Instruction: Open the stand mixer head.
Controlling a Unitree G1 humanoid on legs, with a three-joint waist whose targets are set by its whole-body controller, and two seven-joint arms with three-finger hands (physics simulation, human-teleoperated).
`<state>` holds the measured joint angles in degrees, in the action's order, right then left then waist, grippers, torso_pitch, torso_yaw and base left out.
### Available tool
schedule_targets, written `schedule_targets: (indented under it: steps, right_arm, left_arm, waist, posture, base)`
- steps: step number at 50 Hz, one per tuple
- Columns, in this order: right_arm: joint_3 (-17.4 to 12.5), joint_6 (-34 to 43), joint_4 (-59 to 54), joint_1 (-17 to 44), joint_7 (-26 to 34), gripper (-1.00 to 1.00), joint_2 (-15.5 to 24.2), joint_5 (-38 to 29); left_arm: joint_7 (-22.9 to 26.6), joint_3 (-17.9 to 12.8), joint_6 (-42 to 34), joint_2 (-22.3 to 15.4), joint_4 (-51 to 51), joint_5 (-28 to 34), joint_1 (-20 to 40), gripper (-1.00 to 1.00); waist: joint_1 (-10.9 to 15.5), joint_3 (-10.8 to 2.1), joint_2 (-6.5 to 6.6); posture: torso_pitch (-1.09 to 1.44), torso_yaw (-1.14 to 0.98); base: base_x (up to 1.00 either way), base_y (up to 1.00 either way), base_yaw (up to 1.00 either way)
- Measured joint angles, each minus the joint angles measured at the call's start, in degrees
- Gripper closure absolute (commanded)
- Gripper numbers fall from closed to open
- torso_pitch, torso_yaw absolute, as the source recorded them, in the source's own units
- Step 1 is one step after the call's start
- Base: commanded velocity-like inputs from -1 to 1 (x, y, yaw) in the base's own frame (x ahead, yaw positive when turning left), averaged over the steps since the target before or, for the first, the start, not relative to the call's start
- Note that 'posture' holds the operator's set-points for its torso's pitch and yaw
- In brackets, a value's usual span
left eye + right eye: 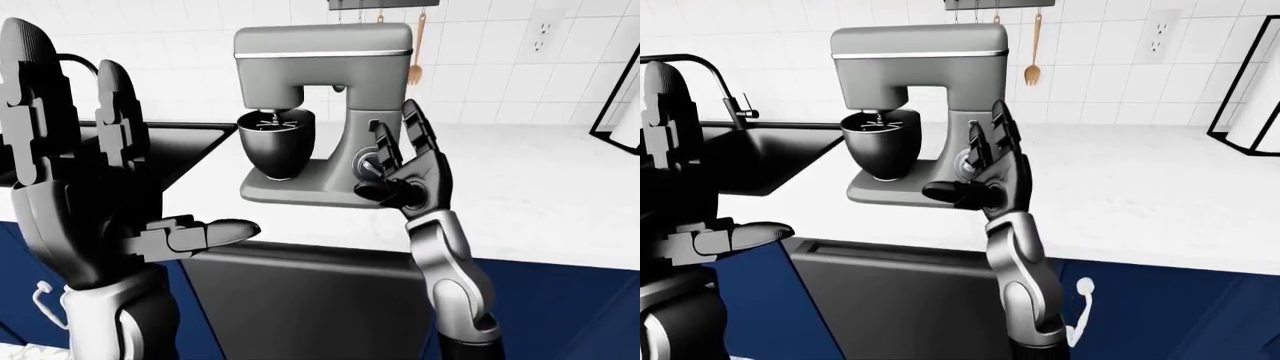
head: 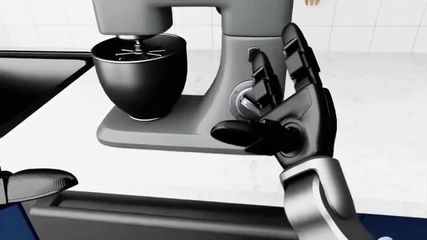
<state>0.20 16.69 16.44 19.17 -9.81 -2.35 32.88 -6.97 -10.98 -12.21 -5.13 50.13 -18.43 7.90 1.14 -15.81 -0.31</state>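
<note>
1. A grey stand mixer [image 1: 320,112] stands on the white table [image 1: 540,195], its head [image 1: 322,56] down over the black bowl [image 1: 278,146].
2. The right hand [image 2: 284,107], fingers spread and grasping nothing, is raised beside the mixer's column near the round side dial [image 2: 239,104].
3. The left hand [image 1: 95,187] hangs released, well left of the mixer.
4. The head looks heavy, rigid and hinged; lifting under its bowl end seems best.
5. The bowl holds only the whisk [image 2: 138,50].

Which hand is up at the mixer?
The right hand, fingers spread open beside the stand mixer column by its dial. The left hand hangs open well short of the counter.
</note>
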Motion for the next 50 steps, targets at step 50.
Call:
schedule_targets:
  steps: [50]
  right_arm:
    - [-0.80, -3.92, -8.21, 3.11, 2.44, -1.00, 0.26, -1.12]
  left_arm:
    - [-0.32, -0.10, -0.07, -0.03, 0.01, -0.24, 0.13, -1.00]
  waist:
    - [0.00, 0.04, 0.09]
  posture:
    - [-0.35, 0.00]
  base:
    - [0.00, 0.00, 0.00]
